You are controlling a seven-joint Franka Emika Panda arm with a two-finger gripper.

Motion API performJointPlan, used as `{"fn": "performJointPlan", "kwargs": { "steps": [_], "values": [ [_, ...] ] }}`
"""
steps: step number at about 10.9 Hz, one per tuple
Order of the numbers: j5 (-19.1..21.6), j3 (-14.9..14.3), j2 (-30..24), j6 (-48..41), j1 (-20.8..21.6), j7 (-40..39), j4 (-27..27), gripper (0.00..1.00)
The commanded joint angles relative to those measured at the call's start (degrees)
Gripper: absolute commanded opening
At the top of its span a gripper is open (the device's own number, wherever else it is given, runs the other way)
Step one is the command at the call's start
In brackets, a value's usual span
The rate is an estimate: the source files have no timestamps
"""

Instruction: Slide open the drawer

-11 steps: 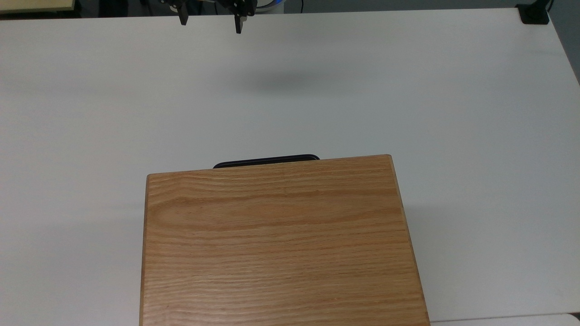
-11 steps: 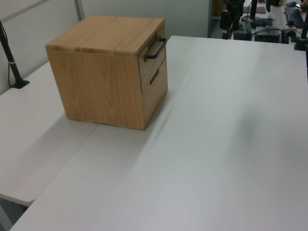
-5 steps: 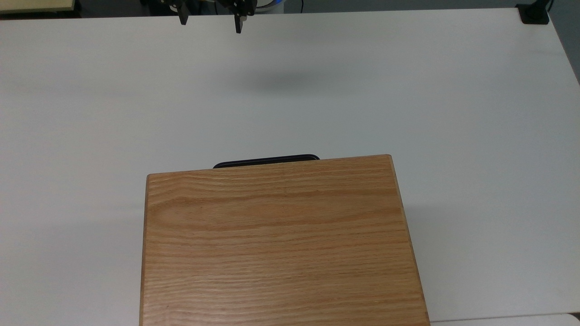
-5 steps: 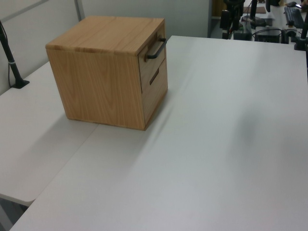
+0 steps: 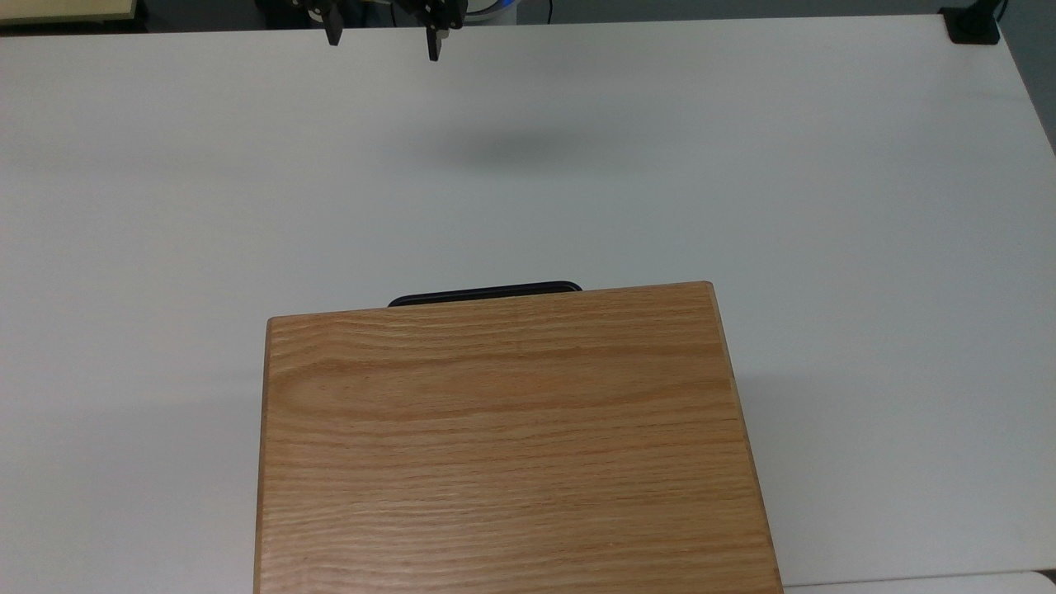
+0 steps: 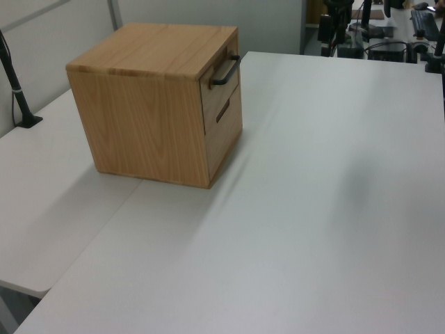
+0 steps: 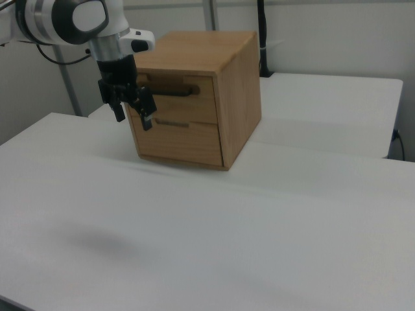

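The drawer (image 7: 176, 91) is the upper front panel of a light oak cabinet (image 5: 511, 445), and it sits flush with the cabinet's front. Its long black bar handle (image 5: 484, 292) pokes out past the cabinet top in the top view. The handle (image 6: 226, 69) and the drawer front (image 6: 217, 80) face the left view's right. My gripper (image 5: 383, 49) hangs open at the table's far edge in the top view, well away from the handle, with nothing between its fingers. In the right view the gripper (image 7: 133, 123) hovers high above the table and overlaps the cabinet's left side.
A lower drawer front (image 7: 181, 142) with a recessed slot sits below the handled one. The white table (image 5: 742, 165) stretches wide around the cabinet. A black clamp (image 5: 972, 25) sits at the top view's far right corner, and a black post (image 6: 17, 90) stands at the left view's left.
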Motion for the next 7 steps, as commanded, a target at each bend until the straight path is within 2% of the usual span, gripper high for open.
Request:
{"fn": "performJointPlan", "kwargs": {
  "steps": [1,4,7],
  "values": [
    [3.7,-0.5,0.2,2.0,0.4,7.0,-0.2,1.0],
    [4.9,-0.5,2.9,12.6,0.5,26.3,-0.2,1.0],
    [7.9,-0.2,8.3,27.2,1.2,51.9,0.1,1.0]
  ]
}}
